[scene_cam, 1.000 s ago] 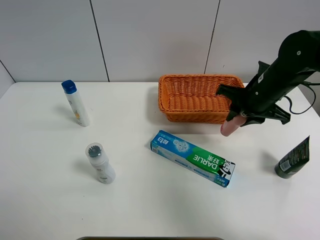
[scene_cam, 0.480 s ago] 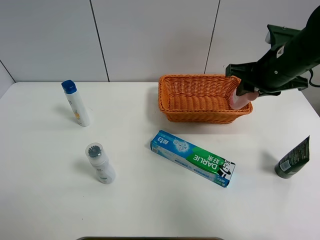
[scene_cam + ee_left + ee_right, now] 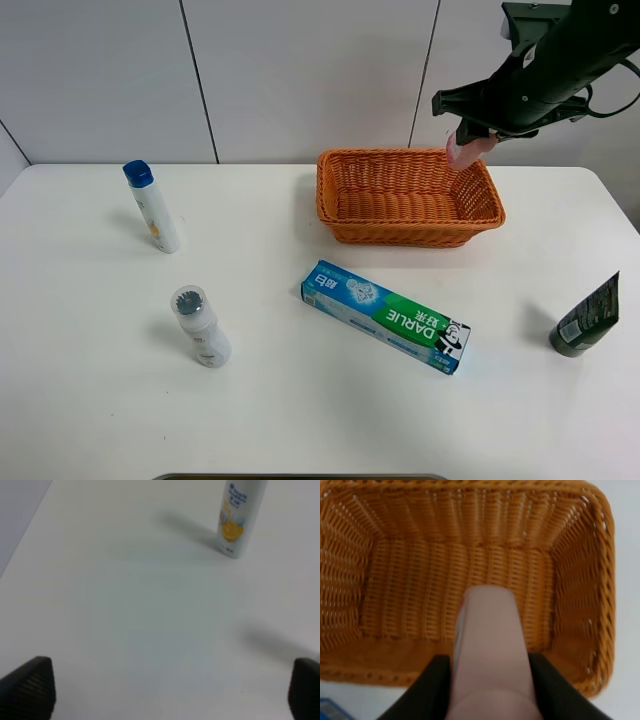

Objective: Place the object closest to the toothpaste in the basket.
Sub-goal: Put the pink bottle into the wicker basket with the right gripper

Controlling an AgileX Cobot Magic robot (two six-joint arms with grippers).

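My right gripper [image 3: 468, 140] is shut on a pink tube [image 3: 463, 150] and holds it in the air above the right end of the orange wicker basket [image 3: 345, 205]. In the right wrist view the pink tube [image 3: 490, 645] points down over the empty basket [image 3: 410, 585], with a black finger [image 3: 427, 687] on each side. The toothpaste box [image 3: 386, 315], blue and green, lies flat on the table in front of the basket. My left gripper [image 3: 172, 690] is open and empty over bare table; it does not show in the high view.
A white bottle with a blue cap [image 3: 152, 206] stands at the far left, also in the left wrist view [image 3: 239, 516]. A white bottle [image 3: 200, 326] with a grey cap stands at the front left. A dark green tube [image 3: 587, 318] stands at the right edge.
My right gripper has moved the pink tube, already held in the air, from in front of the basket's right end, up and back, to above the basket's right end. Nothing else has moved.
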